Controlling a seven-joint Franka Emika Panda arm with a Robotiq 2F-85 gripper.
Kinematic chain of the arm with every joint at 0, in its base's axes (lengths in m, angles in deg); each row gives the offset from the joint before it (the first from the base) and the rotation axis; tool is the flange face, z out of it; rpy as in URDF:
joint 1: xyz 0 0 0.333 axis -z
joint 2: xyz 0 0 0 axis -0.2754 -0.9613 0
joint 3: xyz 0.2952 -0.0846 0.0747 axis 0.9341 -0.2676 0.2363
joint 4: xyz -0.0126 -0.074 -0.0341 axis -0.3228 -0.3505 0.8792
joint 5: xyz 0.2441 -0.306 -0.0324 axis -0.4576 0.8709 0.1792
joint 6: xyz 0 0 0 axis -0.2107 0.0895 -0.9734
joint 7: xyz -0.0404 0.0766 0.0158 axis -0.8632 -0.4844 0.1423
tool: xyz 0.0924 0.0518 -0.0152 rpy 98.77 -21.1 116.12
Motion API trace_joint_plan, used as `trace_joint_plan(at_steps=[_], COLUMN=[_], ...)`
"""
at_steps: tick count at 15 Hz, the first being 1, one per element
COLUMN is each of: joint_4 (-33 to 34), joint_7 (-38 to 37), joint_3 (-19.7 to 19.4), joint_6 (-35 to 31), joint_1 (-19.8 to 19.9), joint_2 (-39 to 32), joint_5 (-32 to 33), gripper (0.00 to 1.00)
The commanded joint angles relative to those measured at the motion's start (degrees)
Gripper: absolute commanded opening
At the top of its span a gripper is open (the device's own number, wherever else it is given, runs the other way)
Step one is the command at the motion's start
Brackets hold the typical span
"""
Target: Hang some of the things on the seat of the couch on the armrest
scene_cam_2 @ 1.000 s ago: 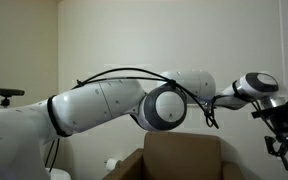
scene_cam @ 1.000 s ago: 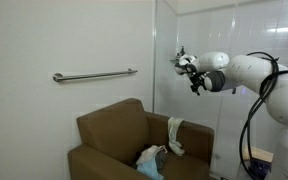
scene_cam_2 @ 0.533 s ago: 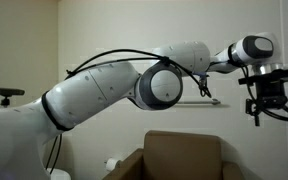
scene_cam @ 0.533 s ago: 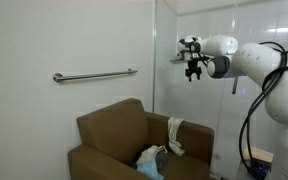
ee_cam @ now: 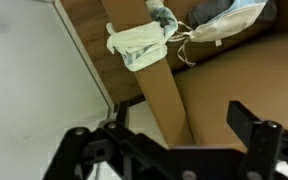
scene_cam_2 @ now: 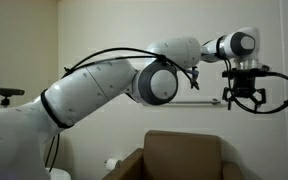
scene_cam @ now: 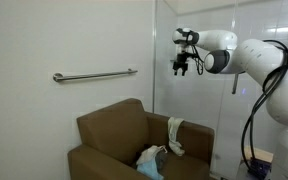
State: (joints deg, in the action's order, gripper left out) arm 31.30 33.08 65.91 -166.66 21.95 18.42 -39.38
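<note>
A brown couch (scene_cam: 114, 135) stands against the wall. A pale cloth (scene_cam: 174, 133) hangs over its armrest (scene_cam: 189, 140); in the wrist view the cloth (ee_cam: 136, 42) drapes across the tan armrest (ee_cam: 159, 85). A blue and white cloth (scene_cam: 151, 158) lies on the seat and shows in the wrist view (ee_cam: 224, 20). My gripper (scene_cam: 184, 66) is high above the couch, pointing down, open and empty. It also shows in an exterior view (scene_cam_2: 242, 98) and in the wrist view (ee_cam: 169, 140), with its jaws spread wide.
A metal grab bar (scene_cam: 94, 75) is fixed to the wall above the couch. A glass partition (scene_cam: 156, 50) stands beside the armrest. The couch back (scene_cam_2: 184, 155) sits below the gripper. A paper roll (scene_cam_2: 112, 163) is low on the wall.
The gripper has risen and twisted while still pointing down over the couch. It stays open and empty. The cloths have not moved.
</note>
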Motion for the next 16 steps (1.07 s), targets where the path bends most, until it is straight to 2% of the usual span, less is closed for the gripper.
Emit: trace_joint_plan(at_steps=[1,2,3,6,10,13,16], joint_4=[-1.9,-1.8,-1.2,-1.5,-1.6,-2.1,-0.3], joint_7=[5.9,5.4,2.9,3.0,3.2,6.2,11.2], joint_3=[-1.9,-3.0,-1.6,-2.9,-3.1,-2.2,-0.9], joint_6=[3.6,3.6,2.6,2.6,2.6,2.0,3.3], joint_1=[-4.2,-5.7,-3.9,-6.4,-6.0,-6.4,-7.7], joint_2=[0.0,-0.5,-0.4,-0.9,-0.9,-3.1,-9.3], joint_5=[3.2,4.6,1.9,3.6,3.7,3.3,2.9], gripper=[1.00,1.00,1.00,1.00,1.00,1.00,1.00])
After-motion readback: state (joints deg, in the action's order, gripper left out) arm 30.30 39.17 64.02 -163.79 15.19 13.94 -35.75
